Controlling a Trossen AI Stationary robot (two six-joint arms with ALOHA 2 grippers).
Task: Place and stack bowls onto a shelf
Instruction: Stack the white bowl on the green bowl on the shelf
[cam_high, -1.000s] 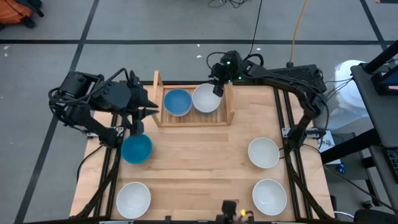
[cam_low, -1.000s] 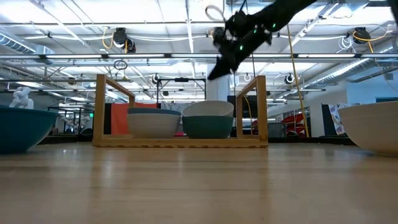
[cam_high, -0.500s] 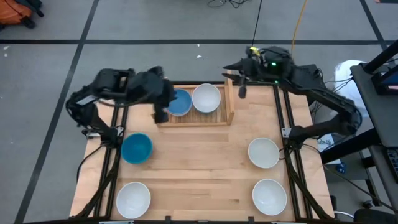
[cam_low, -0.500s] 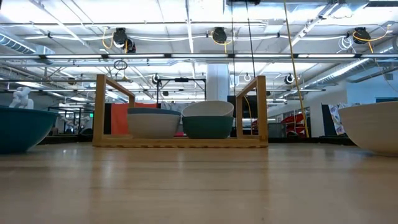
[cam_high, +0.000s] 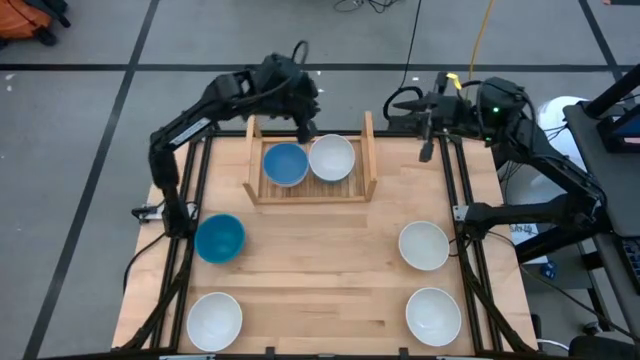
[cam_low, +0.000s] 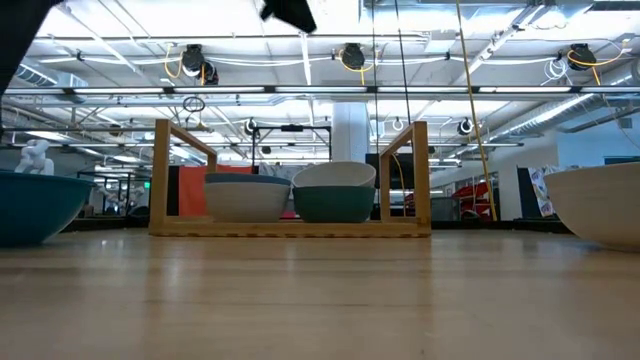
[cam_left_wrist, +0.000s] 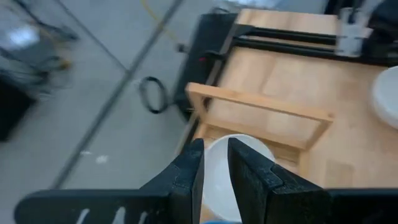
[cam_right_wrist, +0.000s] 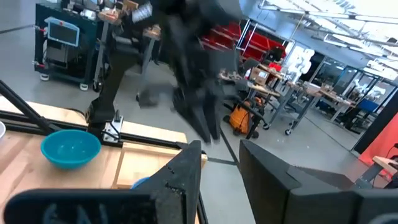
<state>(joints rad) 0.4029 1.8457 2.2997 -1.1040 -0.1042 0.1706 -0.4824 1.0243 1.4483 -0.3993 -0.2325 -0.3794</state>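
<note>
The shelf (cam_high: 311, 191) stands at the table's far middle. It holds two stacks: a blue bowl (cam_high: 285, 164) on a white one (cam_low: 246, 203), and a white bowl (cam_high: 332, 157) on a dark green one (cam_low: 334, 205). A blue bowl (cam_high: 220, 238) and three white bowls (cam_high: 215, 320) (cam_high: 424, 245) (cam_high: 433, 315) rest on the tabletop. My left gripper (cam_high: 308, 130) hangs high over the shelf's far edge, narrowly open and holding nothing (cam_left_wrist: 214, 142). My right gripper (cam_high: 425, 150) is raised beyond the shelf's right side board, open and holding nothing (cam_right_wrist: 219, 146).
The shelf's two upright side boards (cam_high: 251, 158) (cam_high: 369, 155) stand above the stacks. Black frame rails run along the table's left (cam_high: 185, 250) and right (cam_high: 462, 230) edges. Bare wood (cam_high: 320, 270) lies between the loose bowls.
My left gripper has swung from above the loose blue bowl toward the table's far edge and right, ending over the shelf's far side. My right gripper has risen off the shelf's white bowl and drawn back toward the table's right edge, leaving the low view. No bowl moved.
</note>
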